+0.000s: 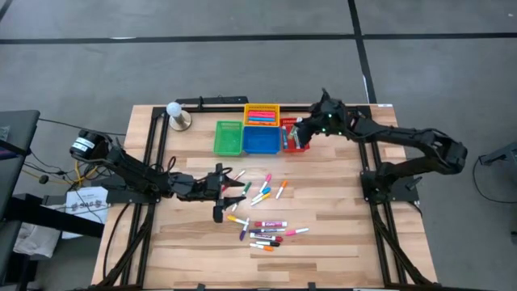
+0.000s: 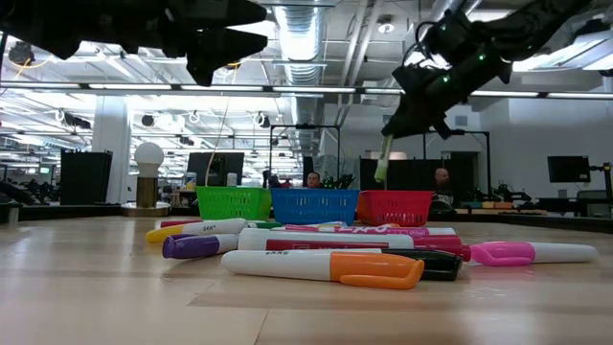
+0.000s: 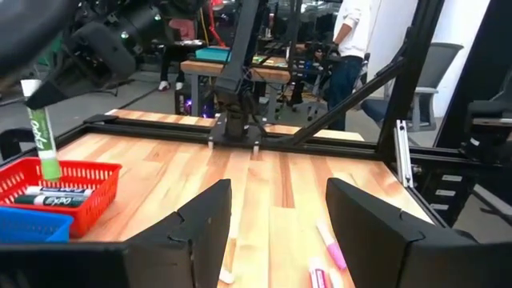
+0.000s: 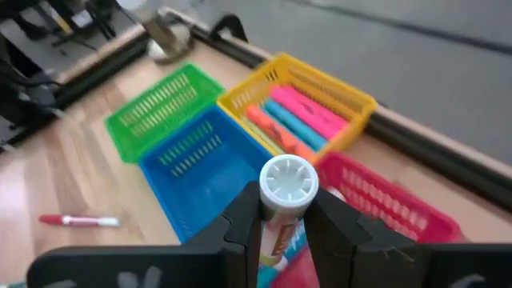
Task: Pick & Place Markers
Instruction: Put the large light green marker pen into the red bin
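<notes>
A green marker (image 3: pixel 44 142) hangs straight down over the red basket (image 1: pixel 295 139), pinched in the right gripper (image 4: pixel 283 214). The right arm reaches across to it from the table's right side. More markers (image 1: pixel 262 230) lie scattered mid-table. The left gripper (image 1: pixel 220 187) hovers beside them, fingers wide apart
</notes>
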### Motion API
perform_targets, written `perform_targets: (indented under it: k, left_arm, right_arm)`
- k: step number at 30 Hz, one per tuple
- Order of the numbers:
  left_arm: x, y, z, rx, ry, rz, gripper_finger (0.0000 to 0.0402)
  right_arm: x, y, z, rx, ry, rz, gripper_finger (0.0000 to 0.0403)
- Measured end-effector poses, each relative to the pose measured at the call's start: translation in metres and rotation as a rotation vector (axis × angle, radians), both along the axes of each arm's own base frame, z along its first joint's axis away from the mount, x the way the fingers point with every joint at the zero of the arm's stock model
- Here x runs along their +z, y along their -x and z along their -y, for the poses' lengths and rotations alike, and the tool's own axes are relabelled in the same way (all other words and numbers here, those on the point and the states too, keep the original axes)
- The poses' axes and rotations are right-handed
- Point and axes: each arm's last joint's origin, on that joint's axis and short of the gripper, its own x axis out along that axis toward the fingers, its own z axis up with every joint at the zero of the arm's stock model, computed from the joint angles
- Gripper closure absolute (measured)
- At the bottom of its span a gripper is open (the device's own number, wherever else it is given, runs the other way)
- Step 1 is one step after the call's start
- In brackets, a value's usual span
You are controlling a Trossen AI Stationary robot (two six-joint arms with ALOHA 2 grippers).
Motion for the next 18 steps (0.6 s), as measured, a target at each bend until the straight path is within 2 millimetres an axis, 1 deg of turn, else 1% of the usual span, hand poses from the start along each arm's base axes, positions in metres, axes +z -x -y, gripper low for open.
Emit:
perform_targets:
  k: [4,6,13,18]
  left_arm:
    - [0.000,0.000,0.000,0.001,0.023,0.001,0.0197]
    - [0.000,0.000,0.000,0.001,0.025,0.001,0.0197]
    - [0.000,0.000,0.000,0.001,0.026,0.004,0.0197]
    - [0.000,0.000,0.000,0.001,0.026,0.004,0.0197]
  right_arm:
    - [-0.009,0.004,0.008,-0.030,-0.036,-0.050,0.0331]
    - [-0.014,0.003,0.010,-0.032,-0.046,-0.070,0.0331]
    - [-0.033,-0.006,0.011,-0.002,-0.093,-0.130,0.0331]
    - [-0.040,-0.008,0.012,-0.003,-0.106,-0.150,0.0331]
